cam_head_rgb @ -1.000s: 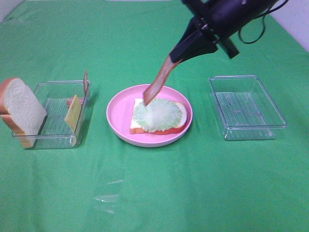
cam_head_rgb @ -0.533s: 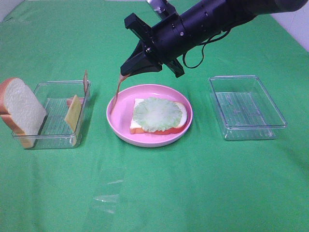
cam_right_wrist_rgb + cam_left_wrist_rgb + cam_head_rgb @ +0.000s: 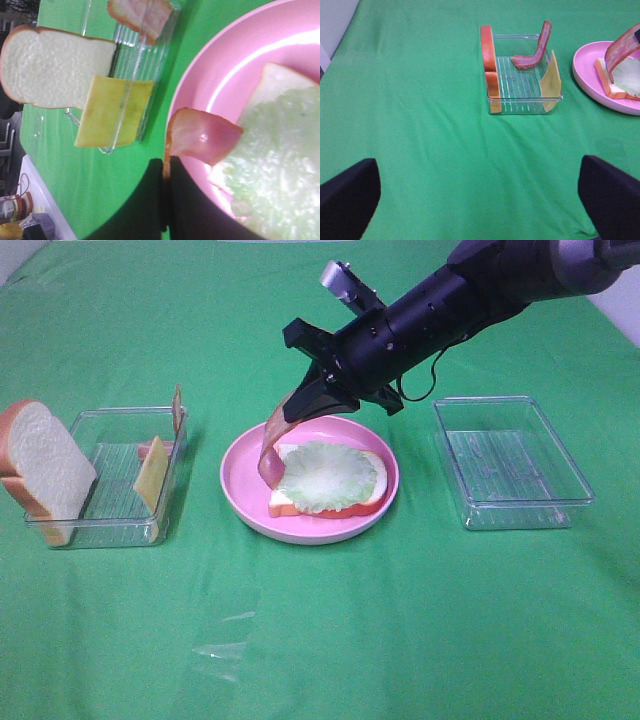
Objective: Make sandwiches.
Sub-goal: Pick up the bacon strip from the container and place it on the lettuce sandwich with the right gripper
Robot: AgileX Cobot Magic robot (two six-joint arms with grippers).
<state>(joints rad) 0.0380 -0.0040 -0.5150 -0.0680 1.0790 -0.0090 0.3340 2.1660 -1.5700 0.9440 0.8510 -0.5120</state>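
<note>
Sandwich base (image 3: 328, 478), a white toy bread slice under pale green lettuce, lay on the round pink plate (image 3: 238, 492) at the middle of the green worktop (image 3: 400, 640). Half a second before, the reddish-brown bacon strip (image 3: 273, 440) hung over the plate's left rim. It had since swung inward, its free end curling against the bread edge. Laying it flat remained. My right pincer (image 3: 308, 405) was nearly closed, clamped on the strip's upper end.

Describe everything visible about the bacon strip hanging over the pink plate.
The bacon strip is a reddish-brown, pink-streaked toy strip that looks flexible. The right pincer is shut on its upper end. It hangs curved, its lower end at the edge of the bread and lettuce on the pink plate. Whether it touches them is unclear.
</note>
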